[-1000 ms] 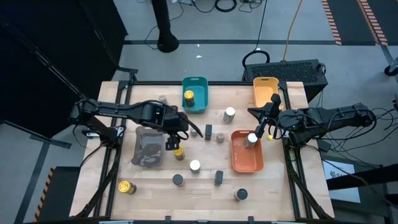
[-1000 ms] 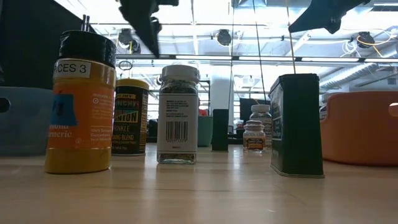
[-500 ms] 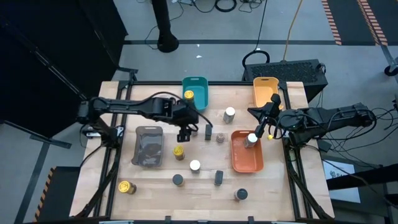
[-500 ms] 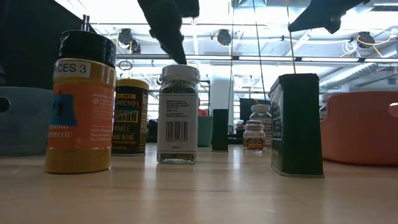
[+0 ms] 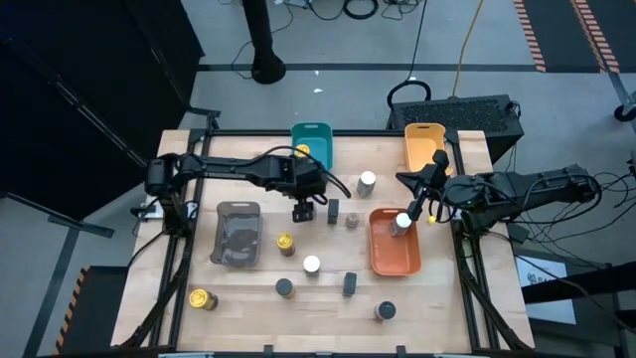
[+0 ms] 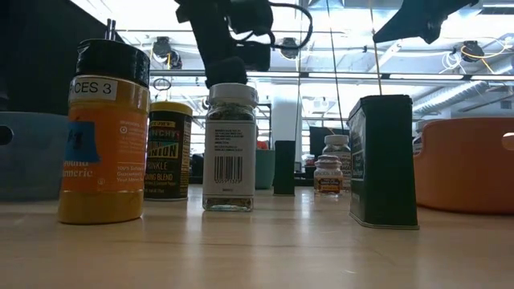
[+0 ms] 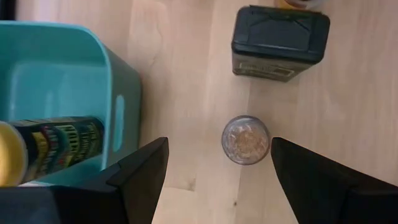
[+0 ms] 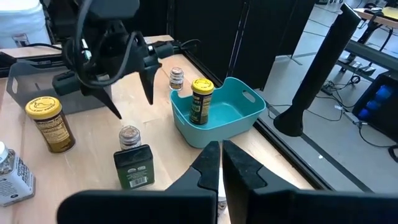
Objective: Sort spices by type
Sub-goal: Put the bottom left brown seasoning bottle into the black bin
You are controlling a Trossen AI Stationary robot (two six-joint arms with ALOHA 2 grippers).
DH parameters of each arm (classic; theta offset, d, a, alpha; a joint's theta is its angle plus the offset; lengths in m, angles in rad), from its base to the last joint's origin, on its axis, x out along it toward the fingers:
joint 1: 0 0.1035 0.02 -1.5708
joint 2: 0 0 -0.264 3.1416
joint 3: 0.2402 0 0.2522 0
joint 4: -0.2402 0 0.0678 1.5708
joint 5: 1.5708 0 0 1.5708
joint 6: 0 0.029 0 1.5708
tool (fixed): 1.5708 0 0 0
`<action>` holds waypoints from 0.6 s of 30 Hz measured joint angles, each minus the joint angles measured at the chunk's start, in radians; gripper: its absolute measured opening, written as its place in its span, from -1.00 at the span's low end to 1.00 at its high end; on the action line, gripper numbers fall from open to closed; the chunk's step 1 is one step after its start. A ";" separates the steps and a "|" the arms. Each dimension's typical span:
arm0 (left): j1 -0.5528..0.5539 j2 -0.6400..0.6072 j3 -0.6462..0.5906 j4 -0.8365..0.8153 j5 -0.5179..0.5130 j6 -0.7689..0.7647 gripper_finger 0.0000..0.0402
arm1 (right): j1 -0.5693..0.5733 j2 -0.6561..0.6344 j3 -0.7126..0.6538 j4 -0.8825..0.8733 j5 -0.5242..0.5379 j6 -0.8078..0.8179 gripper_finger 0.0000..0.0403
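high view: left hand (image 5: 303,211) over mid desk (image 5: 248,298), fingers apart, holding nothing.
small jar (image 7: 246,139) stands below it, beside teal tray (image 5: 316,164); right hand (image 5: 429,207) closed, seemingly empty, near orange tray (image 5: 378,261).

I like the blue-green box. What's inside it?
The teal box holds one jar with a yellow lid, standing upright at one end. The rest of the floor looks bare, but its near wall hides the bottom of that side.
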 joint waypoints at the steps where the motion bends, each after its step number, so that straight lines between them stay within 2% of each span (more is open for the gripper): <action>1: 0.000 0.006 0.000 -0.001 0.006 0.000 0.45 | 0.000 0.000 0.000 0.001 0.000 -0.004 -1.00; 12: 0.001 0.058 0.000 -0.015 0.010 0.000 0.45 | 0.000 0.000 0.000 0.001 0.000 -0.011 -1.00; 18: 0.000 0.078 0.002 -0.014 0.062 -0.003 0.45 | 0.000 0.000 0.000 0.001 0.000 -0.011 -1.00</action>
